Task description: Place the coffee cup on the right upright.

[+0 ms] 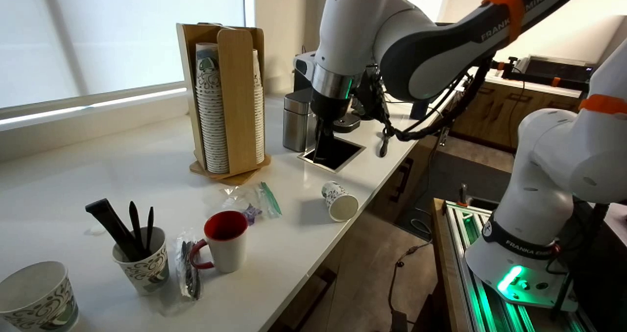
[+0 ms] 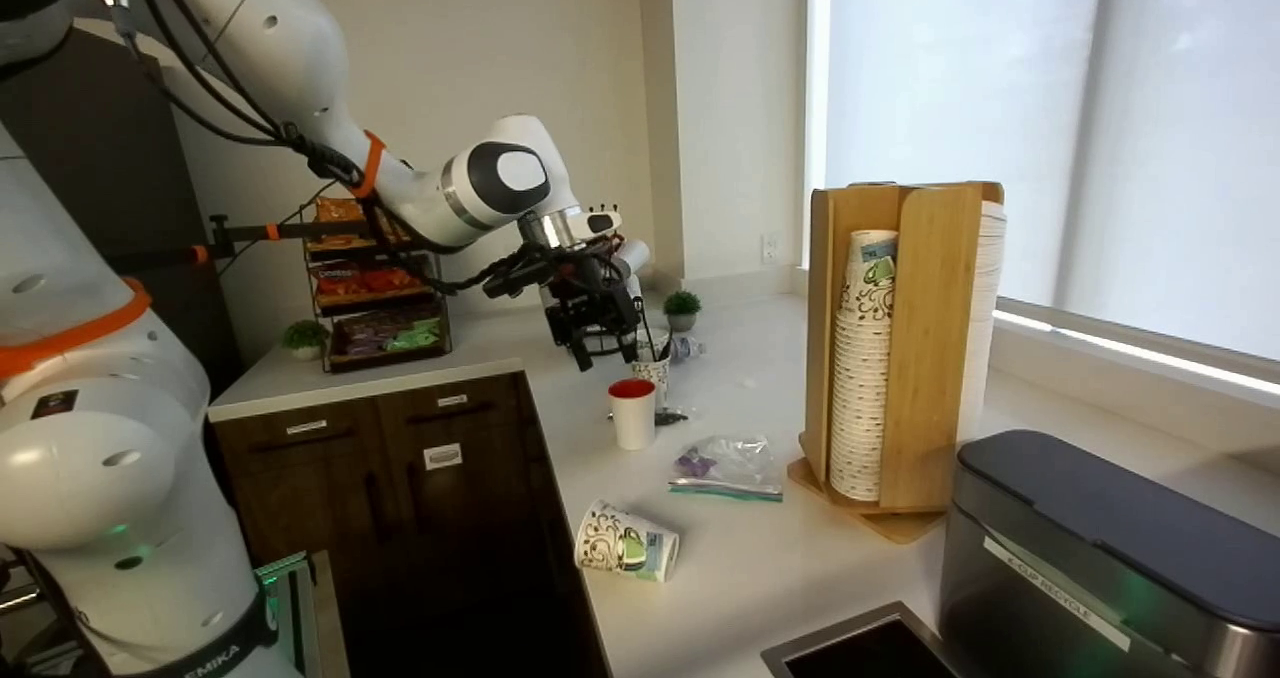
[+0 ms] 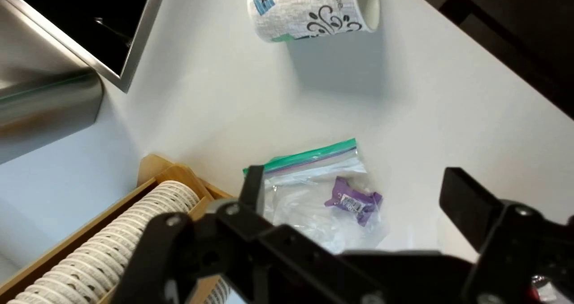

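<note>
The coffee cup (image 1: 340, 202) is a patterned off-white paper cup with a pale inside. It lies on its side near the counter's edge, also in the other exterior view (image 2: 625, 543). In the wrist view the cup (image 3: 314, 10) is at the top, cut off by the frame, its mouth to the right. My gripper (image 3: 353, 171) is open and empty, with its fingers wide apart above the counter. In both exterior views the gripper (image 1: 321, 143) (image 2: 607, 353) is raised above the counter, apart from the cup.
A clear bag (image 3: 300, 205) with a purple packet lies below the fingers. A wooden cup stand (image 1: 236, 102), a white mug with red inside (image 1: 230, 249) and a cup of black utensils (image 1: 147, 268) stand around. A metal-rimmed opening (image 3: 140, 44) and a steel bin (image 2: 1090, 548) are nearby.
</note>
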